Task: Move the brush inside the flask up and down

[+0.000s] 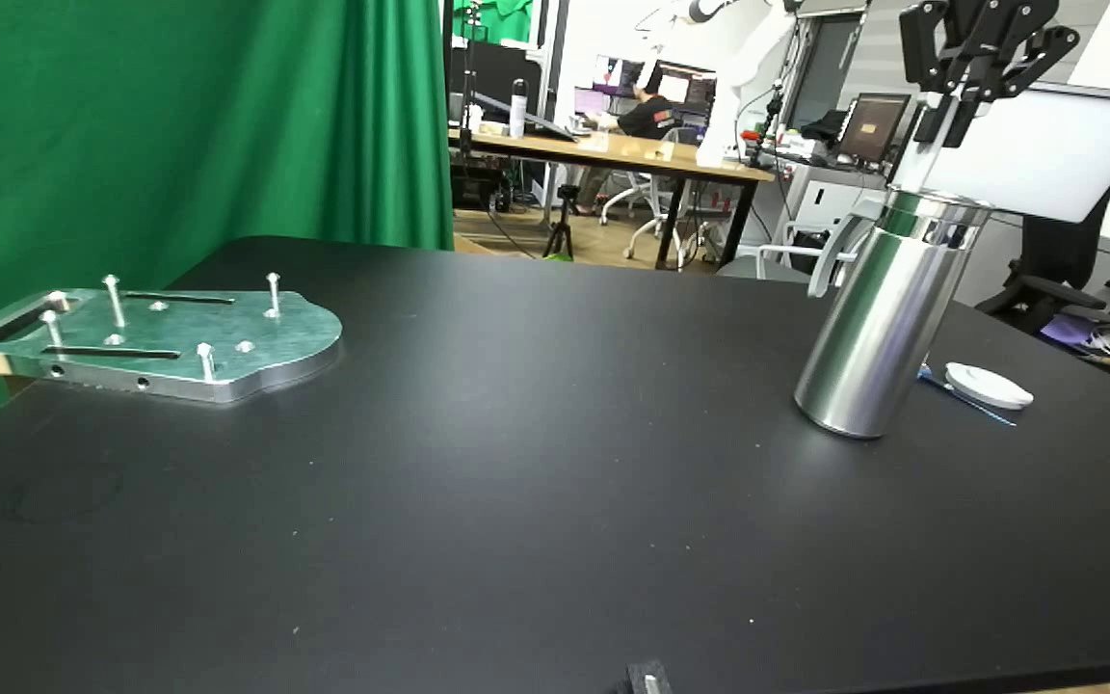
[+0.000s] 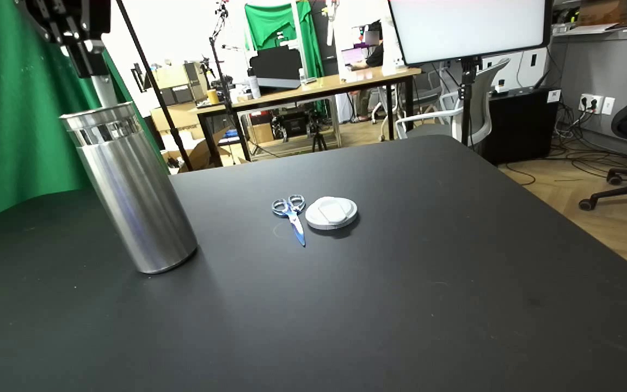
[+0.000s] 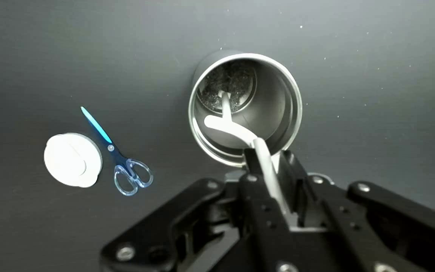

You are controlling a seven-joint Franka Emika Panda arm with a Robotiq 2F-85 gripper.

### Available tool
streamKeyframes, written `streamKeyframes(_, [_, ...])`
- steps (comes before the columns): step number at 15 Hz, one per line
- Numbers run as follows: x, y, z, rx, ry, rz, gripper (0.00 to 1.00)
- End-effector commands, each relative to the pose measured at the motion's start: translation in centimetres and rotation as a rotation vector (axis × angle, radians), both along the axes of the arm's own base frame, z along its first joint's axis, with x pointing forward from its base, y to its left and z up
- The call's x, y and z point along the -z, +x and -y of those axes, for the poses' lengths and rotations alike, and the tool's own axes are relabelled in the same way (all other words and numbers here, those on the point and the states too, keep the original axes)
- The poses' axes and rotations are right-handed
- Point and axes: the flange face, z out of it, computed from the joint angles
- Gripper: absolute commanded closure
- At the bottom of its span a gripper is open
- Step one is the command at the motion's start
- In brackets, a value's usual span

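The gripper (image 3: 268, 155) is positioned above the flask (image 1: 890, 318), with its fingers (image 3: 293, 168) pointing down and apart from the rim. The jaws are closed on the upper part of the brush (image 3: 236, 130), one finger on each side. In both exterior views, the brush passes from the jaws through the flask mouth. In the wrist view, a curved white section shows across the mouth and a thinner shaft extends toward the bottom; contact with the flask floor cannot be determined.

The flask stands on its base on the table (image 1: 516, 434). In an exterior view, its handle (image 1: 834, 255) is on the side toward the plate (image 1: 179, 330). The plate lies flat at the table edge, well apart from the flask, and carries upright pegs (image 1: 117, 304). The scissors (image 2: 295, 219) lie near the flask, blades together. The white disc (image 2: 331, 213) lies just beside the scissors.
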Motion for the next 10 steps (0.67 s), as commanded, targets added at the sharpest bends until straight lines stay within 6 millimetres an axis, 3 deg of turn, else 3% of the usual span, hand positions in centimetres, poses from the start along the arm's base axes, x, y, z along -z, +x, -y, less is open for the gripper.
streamKeyframes(1, [-1.6,0.4,1.0,0.010,0.000,-0.061,1.00])
streamKeyframes(6, [-5.9,-0.2,2.9,0.007,0.003,-0.048,0.96])
streamKeyframes(10, [-10.7,-1.1,4.2,-0.021,0.004,0.002,0.96])
